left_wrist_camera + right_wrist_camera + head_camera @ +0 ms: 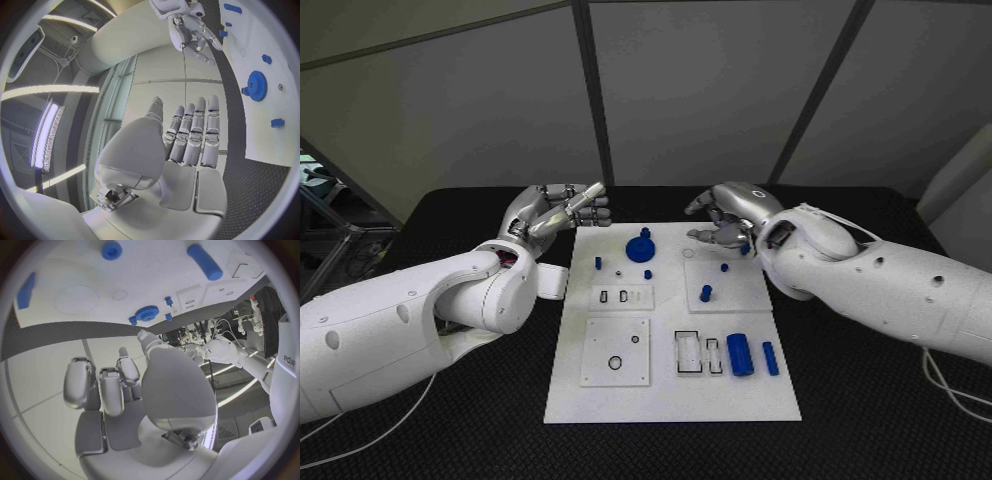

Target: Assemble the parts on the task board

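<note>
Right wrist view: right hand [125, 390] empty, fingers curled; head view agrees.

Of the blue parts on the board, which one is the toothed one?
The round blue gear near the far edge of the task board. It is a wide disc with teeth around its rim, while the other blue parts are small pegs or plain cylinders.

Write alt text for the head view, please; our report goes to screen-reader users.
A white task board lies on a black table, with a blue gear near its far edge and two blue cylinders toward its near right. The left robot hand and right robot hand hover at the far corners, holding nothing.
</note>
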{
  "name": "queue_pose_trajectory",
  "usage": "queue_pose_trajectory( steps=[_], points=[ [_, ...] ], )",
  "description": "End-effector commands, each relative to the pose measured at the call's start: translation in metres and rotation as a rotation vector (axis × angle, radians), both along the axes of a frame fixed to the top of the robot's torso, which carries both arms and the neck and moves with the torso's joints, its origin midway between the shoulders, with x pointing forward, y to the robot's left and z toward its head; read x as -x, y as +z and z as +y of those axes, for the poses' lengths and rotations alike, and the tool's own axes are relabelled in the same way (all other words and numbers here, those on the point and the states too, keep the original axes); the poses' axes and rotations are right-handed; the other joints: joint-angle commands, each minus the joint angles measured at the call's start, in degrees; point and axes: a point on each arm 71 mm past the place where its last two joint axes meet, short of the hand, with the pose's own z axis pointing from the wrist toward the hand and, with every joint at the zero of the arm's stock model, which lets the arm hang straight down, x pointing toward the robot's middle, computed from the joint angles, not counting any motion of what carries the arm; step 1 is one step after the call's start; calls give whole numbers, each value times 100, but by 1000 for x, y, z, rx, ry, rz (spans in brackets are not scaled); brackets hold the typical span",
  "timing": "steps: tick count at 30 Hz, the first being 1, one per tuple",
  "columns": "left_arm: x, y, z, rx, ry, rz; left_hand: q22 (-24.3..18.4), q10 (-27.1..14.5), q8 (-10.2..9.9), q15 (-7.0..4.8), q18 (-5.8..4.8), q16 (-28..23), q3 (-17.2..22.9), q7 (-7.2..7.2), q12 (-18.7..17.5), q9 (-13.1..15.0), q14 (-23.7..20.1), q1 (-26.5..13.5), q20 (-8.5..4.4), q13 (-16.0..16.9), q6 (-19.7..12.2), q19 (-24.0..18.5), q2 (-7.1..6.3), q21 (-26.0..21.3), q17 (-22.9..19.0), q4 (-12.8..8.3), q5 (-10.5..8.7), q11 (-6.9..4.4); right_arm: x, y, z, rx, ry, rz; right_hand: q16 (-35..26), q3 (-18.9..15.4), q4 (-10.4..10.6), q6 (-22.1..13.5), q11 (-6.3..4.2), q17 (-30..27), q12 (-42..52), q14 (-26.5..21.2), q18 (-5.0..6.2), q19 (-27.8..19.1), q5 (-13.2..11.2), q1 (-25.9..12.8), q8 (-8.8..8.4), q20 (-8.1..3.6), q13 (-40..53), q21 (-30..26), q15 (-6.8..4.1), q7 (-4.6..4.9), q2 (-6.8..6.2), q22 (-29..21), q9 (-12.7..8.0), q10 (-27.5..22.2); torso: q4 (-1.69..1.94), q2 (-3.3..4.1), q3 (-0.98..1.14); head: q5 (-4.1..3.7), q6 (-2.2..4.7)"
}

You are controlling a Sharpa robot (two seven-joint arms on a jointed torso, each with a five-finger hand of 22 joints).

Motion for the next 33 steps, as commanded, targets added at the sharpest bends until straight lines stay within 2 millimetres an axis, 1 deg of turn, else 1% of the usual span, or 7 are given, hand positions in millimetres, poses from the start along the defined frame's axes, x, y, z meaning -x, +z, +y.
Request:
queue_pose_trajectory(
  steps=[1, 5, 9, 14, 16, 20, 33],
  points=[
    [0, 2, 0, -1, -10, -13, -7, -5, -26, 24, -20, -21, 11, 42, -22, -7, -8, 42, 27, -8, -6, -8, -4, -21, 8, -32, -8, 40, 5, 2, -18, -118, 78, 78, -88, -1, -101, 101, -37, 446, -88, 380, -38, -118, -190, 114, 38, -12, -88, -92, 11, -14, -32, -161, 14, -80, -59, -23, 30, 23, 48],
    [-1, 1, 1, 2, -11, -14, -10, -3, -31, 25, -20, -29, 0, 41, -27, -7, -6, 31, 29, -7, -7, -12, -13, -23, 13, -29, -11, 41, 7, 1, -53, -162, 49, 140, -123, -49, -197, 142, -72, 392, -132, 366, -19, -181, -158, 217, 32, -30, -126, -154, -13, -60, -93, -265, 11, -107, -87, -40, 53, -33, 86],
    [-2, 1, 0, 5, -15, -15, -11, -2, -35, 25, -20, -33, -8, 39, -30, -7, -4, 24, 29, -7, -7, -13, -20, -25, 15, -28, -12, 40, 4, -1, -84, -193, -6, 173, -115, -106, -238, 134, -89, 423, -160, 376, -13, -202, -56, 245, 4, -48, -149, -181, -31, -77, -130, -303, 0, -122, -77, -42, 51, -143, 116],
    [-3, 1, 0, 5, -15, -15, -11, -2, -35, 25, -20, -33, -9, 39, -31, -7, -4, 23, 29, -7, -7, -13, -21, -25, 16, -28, -12, 40, -1, -5, -104, -198, -45, 190, -122, -192, -266, -16, -92, 417, -221, 377, 1, -248, -17, 264, -74, -57, -206, -230, -37, -79, -160, -385, -35, -169, -83, -31, 71, -189, 111],
    [-3, 0, 0, 6, -15, -15, -11, -2, -35, 25, -20, -33, -9, 39, -31, -7, -4, 23, 29, -7, -7, -13, -21, -25, 16, -28, -12, 40, -3, -7, -108, -198, -55, 198, -131, -230, -276, -103, -96, 403, -240, 375, 8, -267, -13, 283, -85, -60, -223, -251, -40, -82, -156, -419, -47, -184, -82, -26, 73, -210, 102],
    [-4, 0, 0, 6, -14, -14, -11, -2, -35, 25, -20, -33, -9, 39, -31, -7, -4, 23, 29, -7, -7, -13, -21, -25, 16, -28, -12, 40, -5, -14, -112, -192, -65, 225, -144, -266, -281, -161, -97, 381, -265, 369, 17, -293, -16, 295, -86, -63, -247, -278, -41, -83, -153, -466, -52, -207, -64, -29, 42, -245, 82],
    [-4, -1, -1, 5, -12, -14, -12, -1, -37, 25, -19, -36, -12, 38, -33, -6, -1, 21, 30, -6, -7, -14, -22, -25, 19, -28, -11, 40, -11, -27, -110, -147, -82, 279, -123, -287, -271, -149, -85, 431, -241, 380, 16, -291, -17, 290, -64, -64, -219, -279, -37, -68, -120, -461, -43, -192, -68, -30, 37, -251, 48]
  ],
)
